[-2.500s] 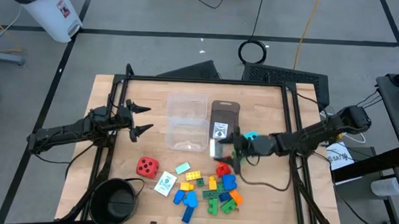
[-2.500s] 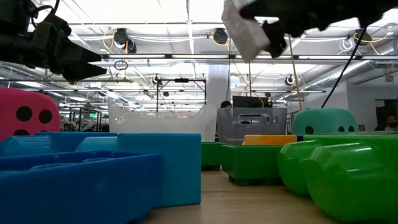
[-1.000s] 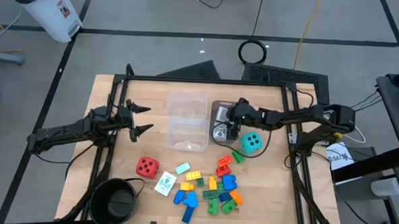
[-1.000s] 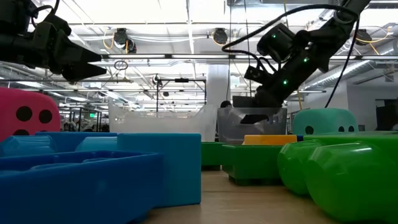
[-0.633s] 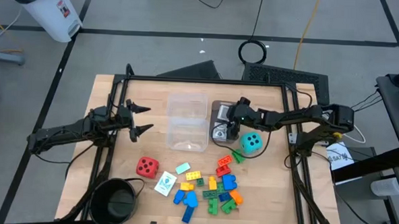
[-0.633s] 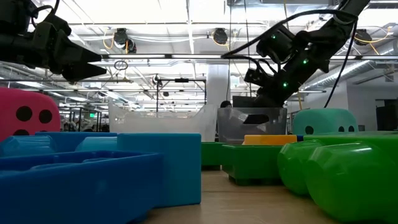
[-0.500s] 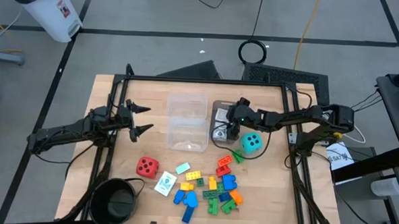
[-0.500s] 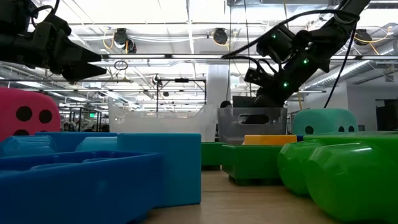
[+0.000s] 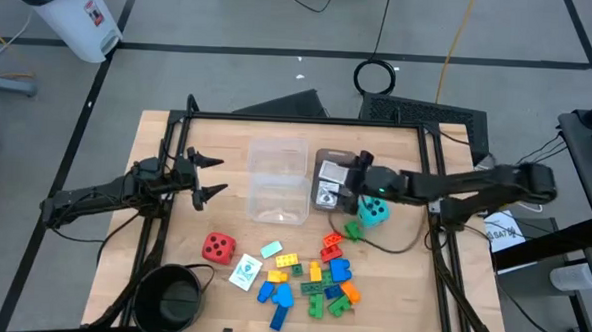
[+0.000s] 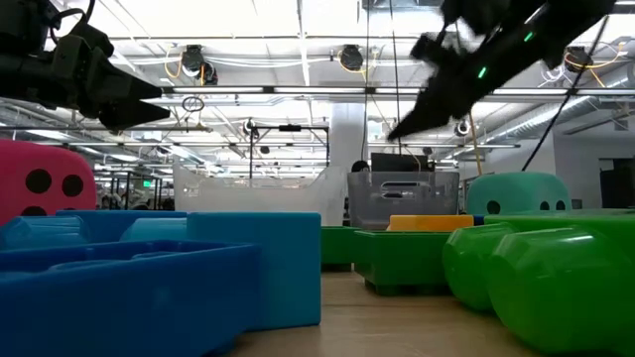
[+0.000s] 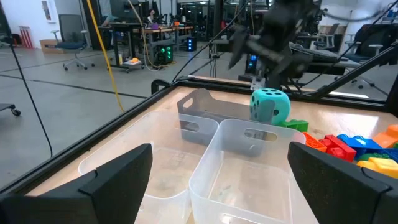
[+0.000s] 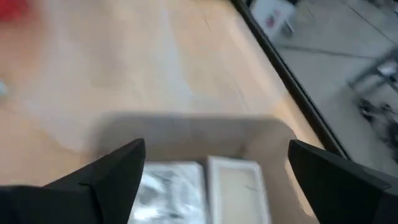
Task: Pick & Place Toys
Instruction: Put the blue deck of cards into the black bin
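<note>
Right gripper (image 9: 349, 180) spread wide, empty, hovering over the grey tray (image 9: 331, 160) near the table's middle. Dark fingers (image 12: 106, 174) far apart at both sides of the right wrist view, nothing between them; below, the tray's floor with two white cards (image 12: 233, 180) lying flat side by side. Same cards visible from above as pale patches inside the tray (image 9: 326, 194). No contact between fingertips and tray or cards, judging by the low view, where the gripper (image 10: 422, 109) hangs clear above the tray wall (image 10: 402, 203).

Teal die (image 9: 373, 210) resting on the table just beside the tray's right side, close under the right arm's wrist. Green brick (image 9: 354, 230) just in front of it. Main heap of small bricks (image 9: 316, 282) nearer the front edge: blue, yellow, green, orange, red, bunched together. Red die (image 9: 218, 248) apart on the left of the heap, with one more white green-printed card (image 9: 244, 273) between die and heap.

Left gripper (image 9: 207, 177) waiting at the table's left, jaws fully parted, gripping nothing, pointed toward the two clear tubs (image 9: 278, 180). Tubs standing side by side, touching, immediately left of the grey tray. Round black bowl (image 9: 170, 299) at the front left corner.
</note>
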Robot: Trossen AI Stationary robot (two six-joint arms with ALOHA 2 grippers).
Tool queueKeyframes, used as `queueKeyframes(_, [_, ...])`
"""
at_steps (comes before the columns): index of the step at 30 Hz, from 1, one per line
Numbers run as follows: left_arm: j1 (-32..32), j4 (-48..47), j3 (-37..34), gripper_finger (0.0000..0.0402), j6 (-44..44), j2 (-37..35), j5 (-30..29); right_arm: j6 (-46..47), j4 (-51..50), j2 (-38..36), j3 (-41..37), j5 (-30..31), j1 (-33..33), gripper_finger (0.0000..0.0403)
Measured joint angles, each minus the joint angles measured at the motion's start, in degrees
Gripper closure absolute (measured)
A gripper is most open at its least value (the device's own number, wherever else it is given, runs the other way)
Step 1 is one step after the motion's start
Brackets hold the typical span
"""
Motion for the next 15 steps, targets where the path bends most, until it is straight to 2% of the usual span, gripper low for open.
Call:
queueKeyframes(2, [0.0,0.0,0.0,0.0023,0.0,0.0,0.0,4.3,-1.3,-4.1,0.0,-1.4,2.3,0.0040])
queueKeyframes(8, [0.0,0.0,0.0,0.0023,0.0,0.0,0.0,10.4,1.5,-12.3,-5.5,-11.2,7.7,0.0040])
queueKeyframes(15, [0.0,0.0,0.0,0.0023,0.0,0.0,0.0,15.8,8.6,-16.6,-15.9,-12.0,14.7,0.0041])
